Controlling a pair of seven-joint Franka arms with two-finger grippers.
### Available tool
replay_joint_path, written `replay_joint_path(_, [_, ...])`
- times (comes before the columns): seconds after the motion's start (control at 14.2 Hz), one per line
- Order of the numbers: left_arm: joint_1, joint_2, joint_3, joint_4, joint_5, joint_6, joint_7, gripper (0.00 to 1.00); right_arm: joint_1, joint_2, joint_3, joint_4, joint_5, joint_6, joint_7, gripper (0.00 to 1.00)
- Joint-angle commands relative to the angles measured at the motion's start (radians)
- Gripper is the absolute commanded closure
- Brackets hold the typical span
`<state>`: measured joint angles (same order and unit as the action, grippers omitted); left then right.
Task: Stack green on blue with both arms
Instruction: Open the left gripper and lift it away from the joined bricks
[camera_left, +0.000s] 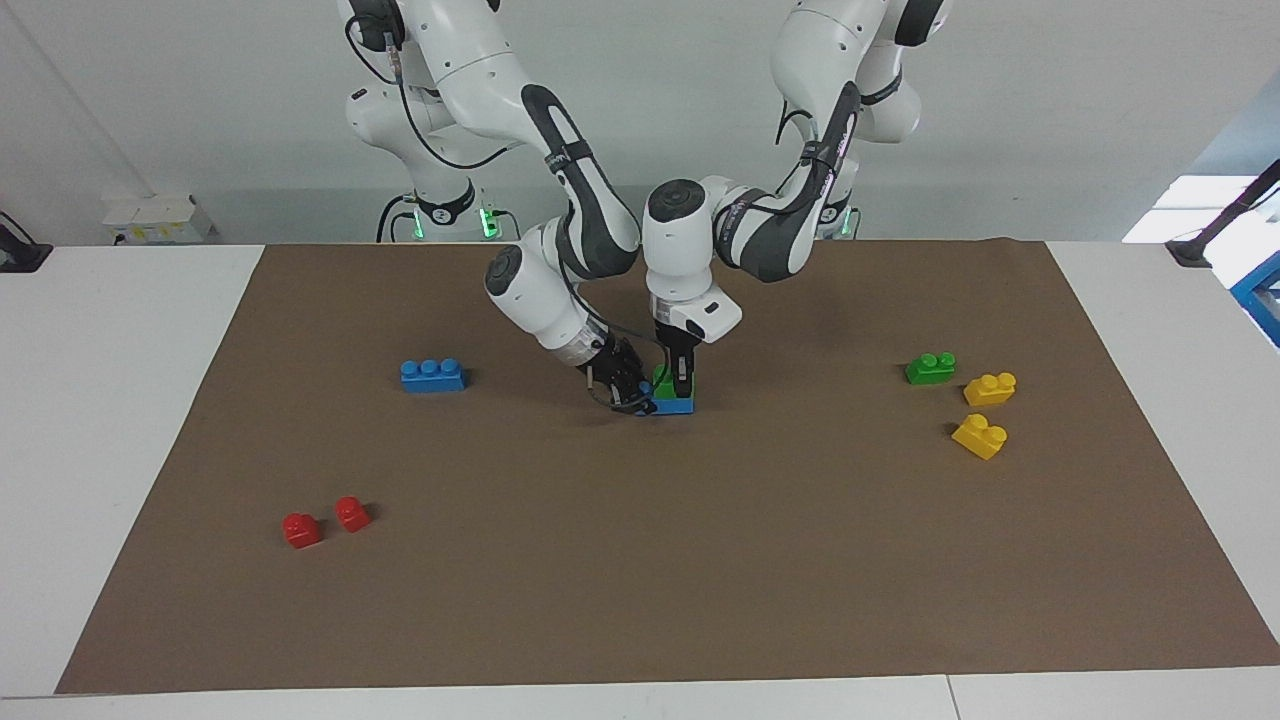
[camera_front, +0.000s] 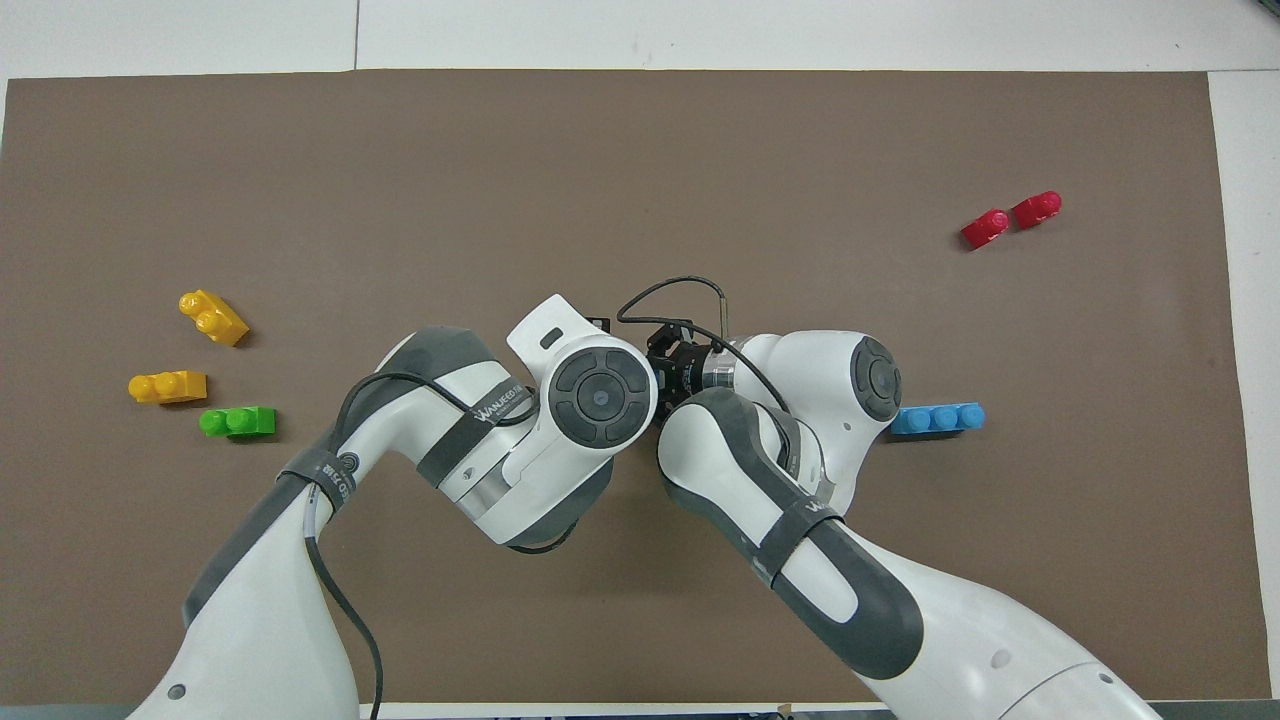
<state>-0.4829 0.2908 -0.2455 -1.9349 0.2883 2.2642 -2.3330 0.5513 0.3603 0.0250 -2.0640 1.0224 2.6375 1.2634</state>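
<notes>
Facing view: left gripper (camera_left: 681, 388) fingers pinch green (camera_left: 662, 381) on blue (camera_left: 674, 404); right gripper (camera_left: 628, 392) at blue's nine o'clock, finger state unclear.

Both pincers crowd centre stack (camera_left: 672, 398); bare mat (camera_left: 640, 560) around it.

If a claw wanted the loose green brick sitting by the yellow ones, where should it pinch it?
Probably from straight above, pinching the two long flat sides of the green brick. It lies flat with studs up, which give poor hold, and the nearest yellow brick stands apart, leaving room for the fingers.
</notes>
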Motion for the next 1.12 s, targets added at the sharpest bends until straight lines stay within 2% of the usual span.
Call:
replay_joint_path(0.0, [0.001,-0.028,0.012,-0.022,0.032,-0.002,0.023,0.0,0.025,0.08,0.012,-0.024,-0.005,0.032,-0.03,1.0])
replay_joint_path(0.07, [0.007,-0.048,0.012,-0.021,0.032,-0.017,0.053,0.0,0.025,0.08,0.012,-0.024,-0.005,0.032,-0.03,0.89])
replay_joint_path(0.21, [0.045,-0.09,0.012,-0.018,0.029,-0.055,0.124,0.0,0.025,0.08,0.012,-0.024,-0.005,0.032,-0.03,0.5])
replay_joint_path(0.28, [0.062,-0.108,0.012,-0.016,0.025,-0.075,0.157,0.0,0.025,0.08,0.012,-0.022,-0.005,0.03,-0.03,0.37])
replay_joint_path(0.35, [0.079,-0.131,0.012,-0.016,0.019,-0.087,0.188,0.0,0.025,0.08,0.012,-0.018,-0.005,0.029,-0.03,0.25])
replay_joint_path(0.42, [0.095,-0.154,0.012,-0.016,0.017,-0.098,0.214,0.0,0.024,0.08,0.012,-0.015,-0.005,0.029,-0.029,0.19])
replay_joint_path(0.7, [0.176,-0.228,0.015,-0.001,-0.066,-0.176,0.481,0.0,0.013,0.08,0.01,0.001,-0.016,0.013,-0.03,0.14])
replay_joint_path(1.05, [0.347,-0.337,0.02,0.011,-0.213,-0.265,0.847,0.0,-0.072,0.026,0.003,0.018,-0.14,-0.14,-0.03,0.14])
